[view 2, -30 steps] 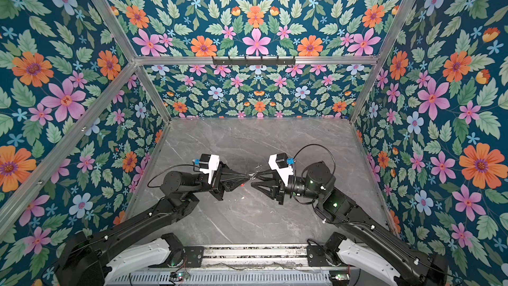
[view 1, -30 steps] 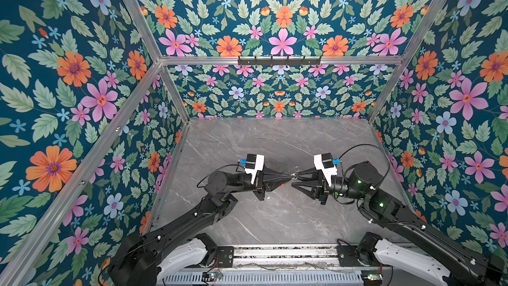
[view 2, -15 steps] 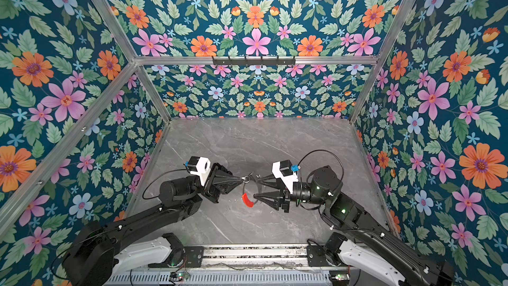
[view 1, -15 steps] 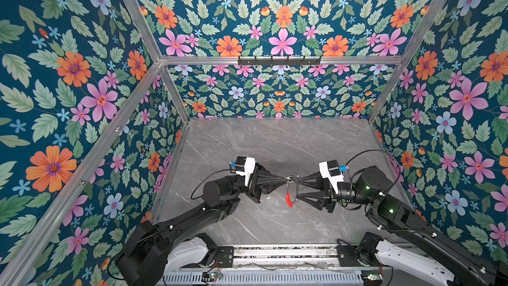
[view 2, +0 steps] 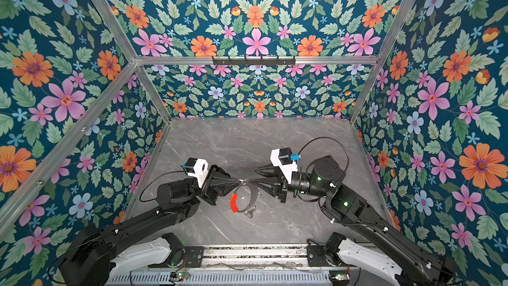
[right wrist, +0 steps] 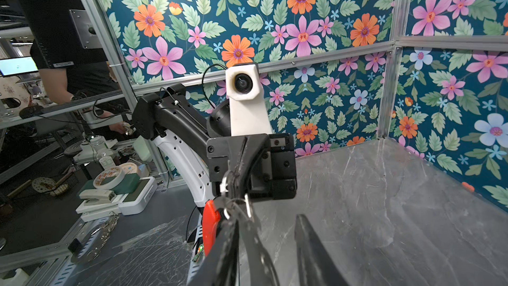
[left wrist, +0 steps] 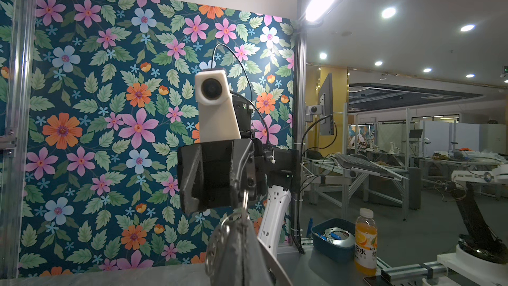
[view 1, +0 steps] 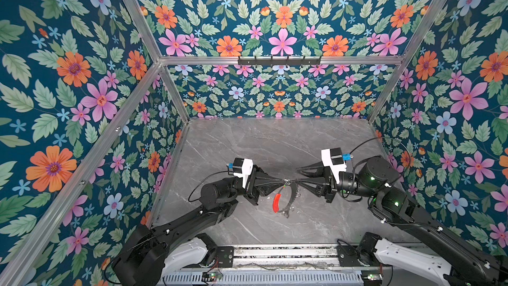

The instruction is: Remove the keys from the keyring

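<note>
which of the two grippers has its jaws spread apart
The right gripper: one finger reaches the top of the keyring, the other stands well clear behind it. The left gripper is pinched to a single point on the ring.

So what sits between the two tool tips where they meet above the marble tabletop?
In both top views, only the top of the large thin grey metal keyring: left tool pinches it there, right tool stands open, lower finger alongside.

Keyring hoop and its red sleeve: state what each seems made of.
The keyring: thin grey wire holding a round hoop, with small glints, so probably bare metal. The red sleeve: smooth, evenly coloured tube bent along the arc, likely plastic or rubber; I cannot tell which.
</note>
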Available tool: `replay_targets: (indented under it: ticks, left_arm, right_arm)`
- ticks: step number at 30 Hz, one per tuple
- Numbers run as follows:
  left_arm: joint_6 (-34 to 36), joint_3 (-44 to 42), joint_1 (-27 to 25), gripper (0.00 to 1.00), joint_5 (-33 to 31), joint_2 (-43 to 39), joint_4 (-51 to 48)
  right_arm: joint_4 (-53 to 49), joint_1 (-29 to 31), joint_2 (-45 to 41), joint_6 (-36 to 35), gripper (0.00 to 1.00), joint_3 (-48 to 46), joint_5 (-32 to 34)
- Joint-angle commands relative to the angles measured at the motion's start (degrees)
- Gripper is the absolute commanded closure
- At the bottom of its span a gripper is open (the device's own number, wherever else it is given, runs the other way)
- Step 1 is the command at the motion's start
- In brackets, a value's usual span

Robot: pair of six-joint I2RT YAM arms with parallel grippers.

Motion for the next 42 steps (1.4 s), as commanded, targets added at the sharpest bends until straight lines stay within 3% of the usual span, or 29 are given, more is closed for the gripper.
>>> replay_targets:
  ticks: [1,7,24,31,37,39,42]
  left_arm:
    - [1.72,-0.16,0.05,1.0,-0.99,-1.04,-0.73]
    - [1.35,0.48,0.08,1.0,0.6,-1.45,-3.29]
    - [1.3,2.92,0.05,1.0,6.51,-2.78,-8.65]
    - [3.18,3.6,0.12,1.0,6.17,-3.06,-11.43]
    - [8.34,5.23,0.07,1.0,7.0,-4.91,-20.26]
    - [10.01,6.2,0.15,1.0,7.89,-5.4,-23.76]
    - [13.54,7.97,0.28,1.0,9.96,-6.43,-30.92]
  right_arm:
    - [-1.02,0.04,0.58,-1.25,0.68,1.03,-0.99]
    - [-6.24,0.08,0.01,-9.04,0.57,2.0,-1.61]
    - [-8.65,0.03,0.36,-14.16,0.56,1.46,4.52]
    - [-8.28,0.31,0.27,-11.86,0.58,0.57,-7.27]
    - [-9.01,1.03,-0.34,-10.12,0.55,0.51,-15.09]
    - [-9.04,1.01,-0.67,-10.04,0.53,0.27,-13.86]
    - [-5.78,1.05,-4.21,-9.52,0.52,-2.91,-6.86]
